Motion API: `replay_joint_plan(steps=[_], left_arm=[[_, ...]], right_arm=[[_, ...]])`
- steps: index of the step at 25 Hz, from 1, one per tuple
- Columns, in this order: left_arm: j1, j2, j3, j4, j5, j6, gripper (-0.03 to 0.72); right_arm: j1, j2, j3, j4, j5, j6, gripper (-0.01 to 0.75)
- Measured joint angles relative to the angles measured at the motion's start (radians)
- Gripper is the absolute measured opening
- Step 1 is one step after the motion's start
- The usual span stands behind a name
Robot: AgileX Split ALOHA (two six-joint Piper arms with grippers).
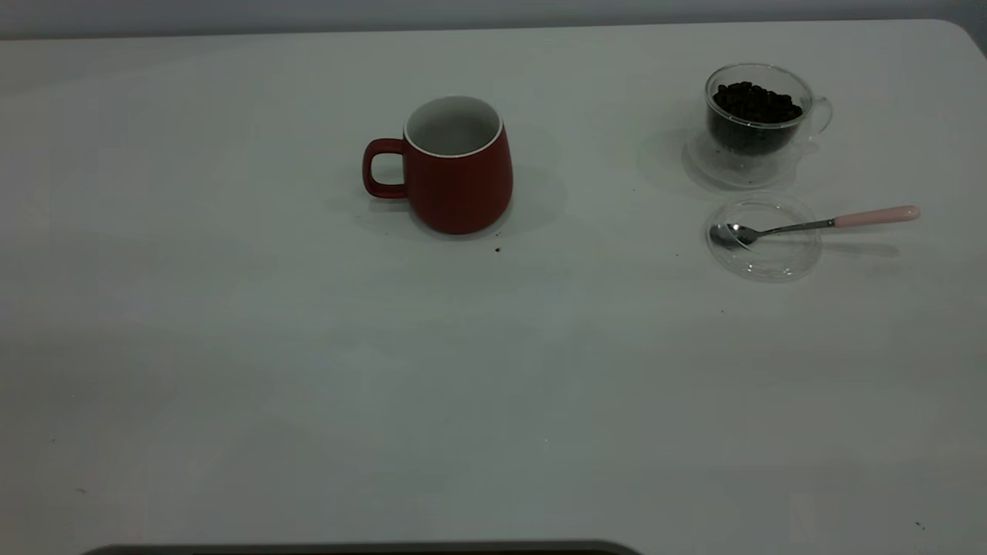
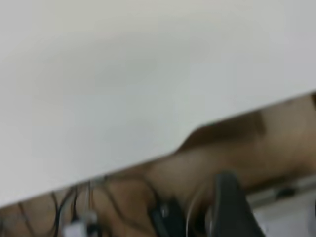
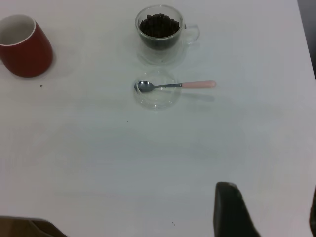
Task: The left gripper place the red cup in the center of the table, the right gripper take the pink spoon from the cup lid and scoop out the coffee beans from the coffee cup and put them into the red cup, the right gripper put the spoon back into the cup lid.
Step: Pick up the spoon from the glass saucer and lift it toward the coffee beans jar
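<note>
The red cup (image 1: 458, 164) stands upright near the middle of the table (image 1: 231, 347), its white inside bare and its loop handle turned toward the left arm's side. No gripper shows in the exterior view. Well off toward the right arm's side sits the coffee cup (image 1: 759, 110), a clear double-walled glass cup on its clear saucer (image 1: 713, 166), filled nearly to the brim with coffee beans (image 1: 756, 102). Just in front of it, apart from the saucer, lies the cup lid (image 1: 765, 237), a clear glass disc flat on the table. The pink spoon (image 1: 817, 224) rests across it, metal bowl inside the lid and the pale pink handle end reaching out over the rim, away from the red cup. A few tiny dark specks (image 1: 497, 250) dot the tabletop near the red cup's base. In the right wrist view the right gripper (image 3: 266, 210) hangs over bare table, with one dark finger (image 3: 231, 210) plain to see and the other only a sliver at the picture's edge; the jaws stand wide apart and grasp nothing. From that gripper the lid and spoon lie well ahead, the coffee cup just beyond them, and the red cup about level with the coffee cup and off to the side. The left gripper (image 2: 232, 207) shows only as a single blurred dark finger beyond the table's edge, over cables (image 2: 123, 202), and it is open
</note>
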Motion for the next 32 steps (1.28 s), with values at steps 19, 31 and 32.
replay_joint_plan(steps=[19, 31, 32], left_arm=[[0.213, -0.33, 0.0, 0.002, 0.021, 0.0, 0.463], [0.213, -0.33, 0.0, 0.002, 0.021, 0.0, 0.463], [0.213, -0.33, 0.0, 0.002, 0.021, 0.0, 0.463]], right_arm=[[0.0, 0.0, 0.0, 0.0, 0.0, 0.0, 0.415], [0.0, 0.0, 0.0, 0.0, 0.0, 0.0, 0.415], [0.0, 0.0, 0.0, 0.0, 0.0, 0.0, 0.415]])
